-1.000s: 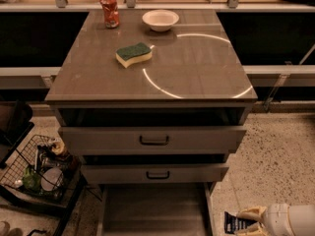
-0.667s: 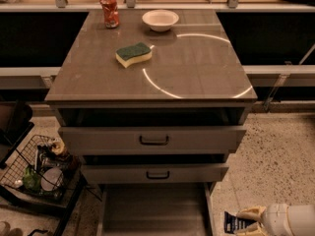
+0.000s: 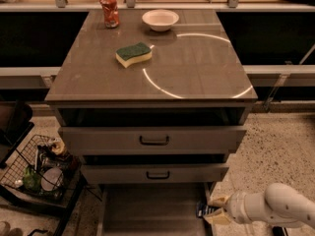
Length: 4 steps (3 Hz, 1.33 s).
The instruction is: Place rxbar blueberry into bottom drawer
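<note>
The bottom drawer (image 3: 147,210) is pulled open at the foot of the cabinet, a wide shallow grey-brown tray with a bare floor. My gripper (image 3: 215,209) comes in from the lower right on a white arm, at the drawer's right wall. It is shut on the rxbar blueberry (image 3: 203,210), a small dark blue bar held at the drawer's right edge, just over the wall.
Two drawers with dark handles (image 3: 154,141) stand above. On the cabinet top lie a green-and-yellow sponge (image 3: 133,54), a white bowl (image 3: 160,19) and a red can (image 3: 110,10). A wire basket (image 3: 39,168) with items stands on the floor at the left.
My gripper with the bar has moved slightly left, toward the drawer's right wall. Nothing else has moved.
</note>
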Each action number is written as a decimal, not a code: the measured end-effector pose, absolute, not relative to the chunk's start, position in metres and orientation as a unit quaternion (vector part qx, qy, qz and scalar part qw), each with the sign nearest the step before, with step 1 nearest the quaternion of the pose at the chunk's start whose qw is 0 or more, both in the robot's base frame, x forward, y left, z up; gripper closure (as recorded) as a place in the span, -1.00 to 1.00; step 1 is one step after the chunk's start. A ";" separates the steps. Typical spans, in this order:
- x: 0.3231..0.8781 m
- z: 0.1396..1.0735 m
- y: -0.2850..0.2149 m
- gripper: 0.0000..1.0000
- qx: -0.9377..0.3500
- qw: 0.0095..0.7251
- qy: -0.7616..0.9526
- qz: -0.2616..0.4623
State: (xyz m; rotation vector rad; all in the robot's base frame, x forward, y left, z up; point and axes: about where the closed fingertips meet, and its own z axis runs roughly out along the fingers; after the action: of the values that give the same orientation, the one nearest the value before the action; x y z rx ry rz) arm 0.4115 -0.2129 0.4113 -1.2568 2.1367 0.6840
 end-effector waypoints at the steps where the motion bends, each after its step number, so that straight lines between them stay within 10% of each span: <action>1: 0.435 0.350 -0.174 1.00 -0.460 0.297 0.784 0.292; 4: 0.440 0.263 -0.122 1.00 -0.436 0.309 0.769 0.351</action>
State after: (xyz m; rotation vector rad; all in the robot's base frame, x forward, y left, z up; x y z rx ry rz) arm 0.4402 -0.1220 0.2629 -1.1513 2.0336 0.9277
